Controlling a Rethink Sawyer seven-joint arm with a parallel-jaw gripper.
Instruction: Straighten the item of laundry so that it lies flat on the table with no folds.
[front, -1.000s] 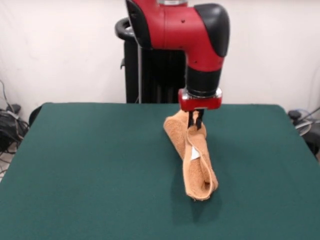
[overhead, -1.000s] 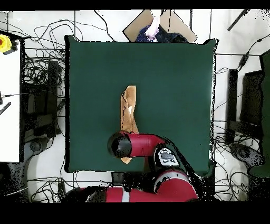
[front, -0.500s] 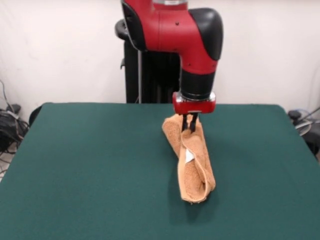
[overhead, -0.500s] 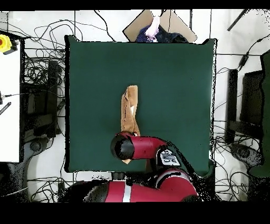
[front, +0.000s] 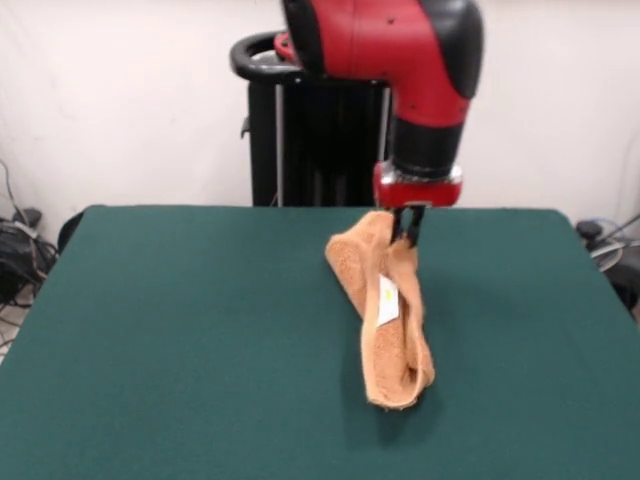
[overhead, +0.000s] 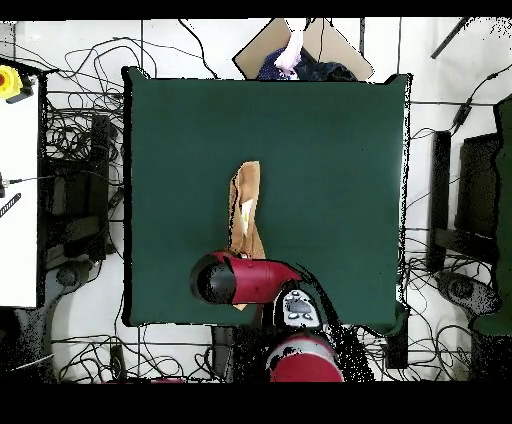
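Note:
The orange-tan towel (front: 385, 305) is bunched into a long folded strip on the green table (front: 180, 340). Its far end is lifted off the cloth and its near end rests on the table. A small white label (front: 387, 299) shows on its side. My gripper (front: 408, 227) is shut on the towel's raised far end, just below the red wrist. In the overhead view the towel (overhead: 245, 208) runs as a narrow strip up from the arm's elbow (overhead: 235, 279), which hides the gripper.
The black pedestal (front: 305, 140) stands behind the table's far edge. Cables lie on the floor around the table (overhead: 85, 140). Pieces of cloth and a cardboard box (overhead: 300, 50) show beyond the table's top edge in the overhead view.
My gripper has moved to the right and a little up with the towel's end still in it. The strip has turned so the white label shows more plainly.

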